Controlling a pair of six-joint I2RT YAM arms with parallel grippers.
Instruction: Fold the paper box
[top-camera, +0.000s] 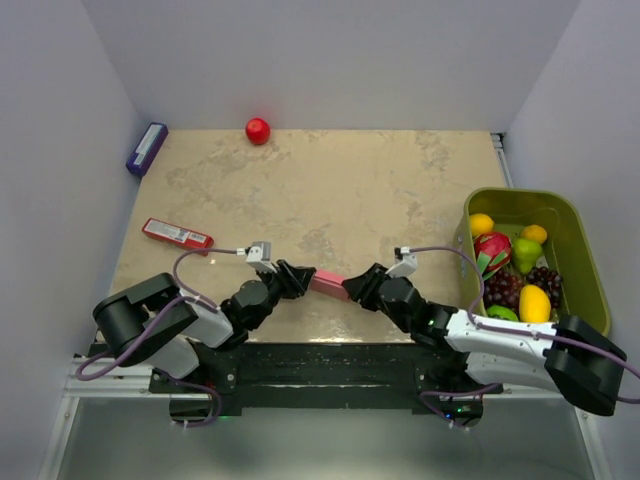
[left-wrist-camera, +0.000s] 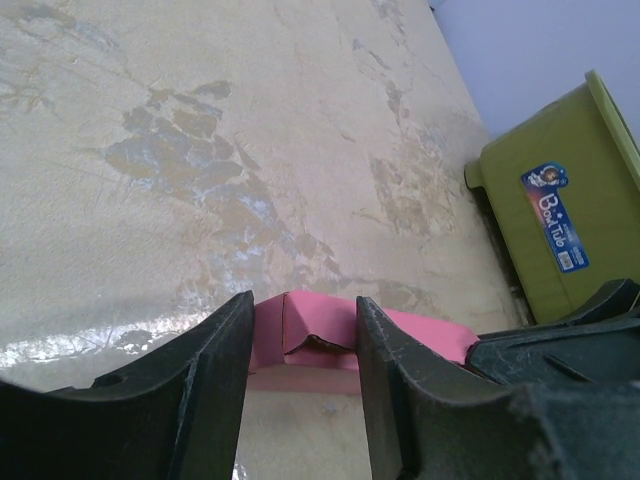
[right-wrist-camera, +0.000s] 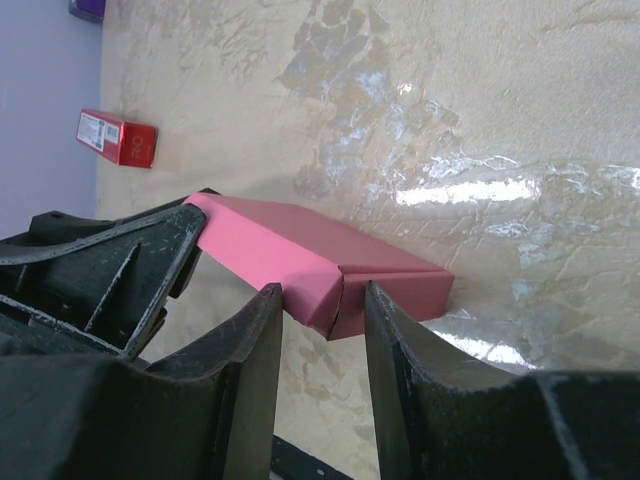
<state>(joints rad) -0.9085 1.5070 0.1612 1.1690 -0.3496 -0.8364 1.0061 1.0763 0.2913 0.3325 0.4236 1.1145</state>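
Pink card box (top-camera: 329, 283) sits near-centre at the front of the table (top-camera: 340, 190), spanned between both arms, one end in each. Purple pack (top-camera: 147, 148) in the far-left corner, red packet (top-camera: 177, 234) at the left edge and red ball (top-camera: 258, 130) at the back are all well apart from the box. Left gripper (left-wrist-camera: 303, 315) is clamped on the box's left end, fingers (left-wrist-camera: 215, 380) pressed against both sides, with a flap edge showing between them. Box looks mostly formed, a closed rectangular shape; it's held up above the table, not resting on it. Right gripper (right-wrist-camera: 322, 300) is clamped on the right end at a corner, jaws partway apart with card between. Green bin (top-camera: 590, 270) of fruit is far right, well apart. Handling guess: very light thin card, stiff only along creases, buckles if squeezed hard, and the smooth face may slip. Best hold is at the ends over folded edges, not mid-panel, with light pressure. Left-end flap is probably not tucked yet.
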